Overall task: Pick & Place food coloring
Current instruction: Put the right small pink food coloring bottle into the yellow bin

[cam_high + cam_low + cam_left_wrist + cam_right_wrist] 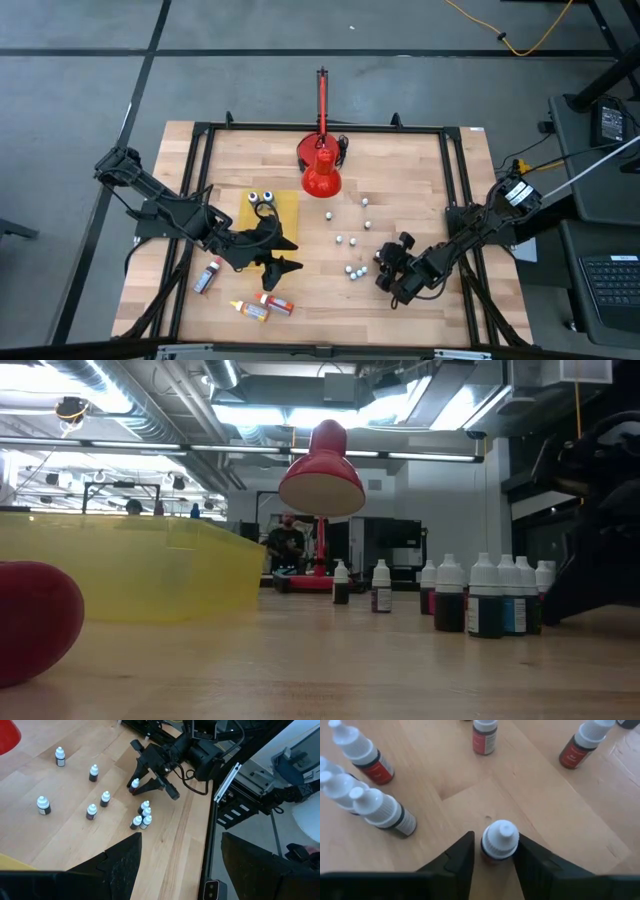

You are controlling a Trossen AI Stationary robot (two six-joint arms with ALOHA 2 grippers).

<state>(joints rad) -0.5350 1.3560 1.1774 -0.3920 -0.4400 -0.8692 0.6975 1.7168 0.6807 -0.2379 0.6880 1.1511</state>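
Several small food coloring bottles with white caps stand upright on the wooden table (400, 170), among them a tight cluster (375, 807) and loose ones (92, 772). My right gripper (495, 857) is low over the table's right half, closing on one dark red bottle (499, 839), which also shows in the left wrist view (134, 784). My left gripper (290, 255) hangs above the table's left half, open, with nothing between its fingers (120, 865). My right gripper is closing with the bottle between its two fingers, one on each side just below the white cap (487, 854). The fingers slant down at it from the table's right side. The bottle stands upright with its base on the table.
A red desk lamp (321, 172) stands at the far middle. A yellow tray (130, 565) with two upright bottles (261, 197) lies left of centre. Larger bottles (262, 306) lie near the front left. A black frame (455, 190) rims the table.
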